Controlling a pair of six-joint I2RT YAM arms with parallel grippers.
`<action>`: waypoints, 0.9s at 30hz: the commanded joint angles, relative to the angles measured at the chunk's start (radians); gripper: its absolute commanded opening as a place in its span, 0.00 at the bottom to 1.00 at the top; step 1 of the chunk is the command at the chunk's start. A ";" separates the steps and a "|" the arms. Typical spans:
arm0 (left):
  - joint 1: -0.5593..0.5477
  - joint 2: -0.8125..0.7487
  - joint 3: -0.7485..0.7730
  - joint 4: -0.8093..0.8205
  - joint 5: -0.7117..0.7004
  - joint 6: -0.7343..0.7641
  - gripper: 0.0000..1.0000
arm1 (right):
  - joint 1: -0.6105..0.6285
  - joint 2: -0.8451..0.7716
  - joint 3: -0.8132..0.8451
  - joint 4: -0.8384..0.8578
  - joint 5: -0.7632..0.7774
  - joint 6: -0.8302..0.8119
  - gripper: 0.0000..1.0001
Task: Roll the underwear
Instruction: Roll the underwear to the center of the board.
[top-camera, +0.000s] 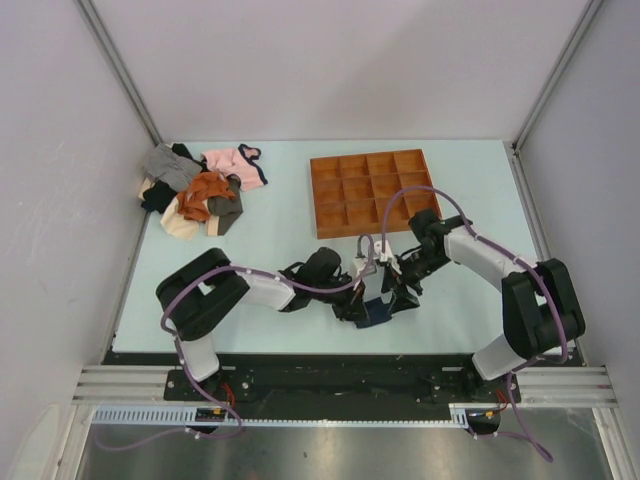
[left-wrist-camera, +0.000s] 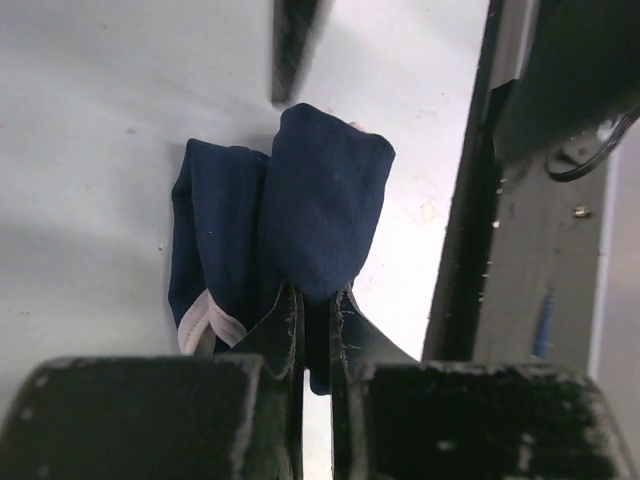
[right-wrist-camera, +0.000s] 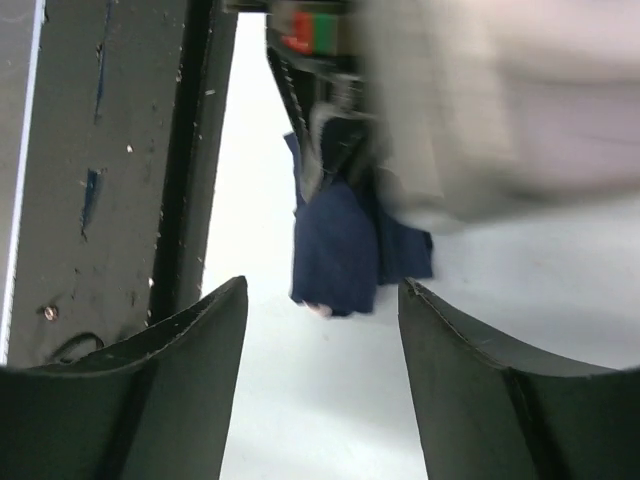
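The underwear (top-camera: 378, 314) is a navy bundle, folded over on itself, lying near the table's front edge between the two arms. In the left wrist view the underwear (left-wrist-camera: 325, 195) shows a strip of white trim (left-wrist-camera: 205, 322) at its lower left. My left gripper (left-wrist-camera: 318, 300) is shut on the near end of the fabric. From the right wrist the underwear (right-wrist-camera: 335, 255) lies just beyond my right gripper (right-wrist-camera: 322, 285), which stands open with nothing between its fingers. From above, the left gripper (top-camera: 356, 303) and right gripper (top-camera: 402, 296) flank the bundle.
A brown wooden tray (top-camera: 372, 192) with several compartments sits behind the grippers. A pile of pink, orange, grey and black garments (top-camera: 200, 190) lies at the back left. The dark front rail (left-wrist-camera: 500, 250) runs close beside the bundle.
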 joint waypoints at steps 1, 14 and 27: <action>0.043 0.131 -0.028 -0.106 0.047 -0.093 0.05 | 0.014 -0.004 -0.031 0.149 -0.018 0.110 0.68; 0.089 0.217 -0.057 0.006 0.083 -0.186 0.08 | 0.000 0.219 0.018 0.213 -0.006 0.302 0.79; 0.102 0.214 -0.062 0.019 0.058 -0.193 0.08 | 0.057 0.377 0.084 0.014 0.013 0.211 0.71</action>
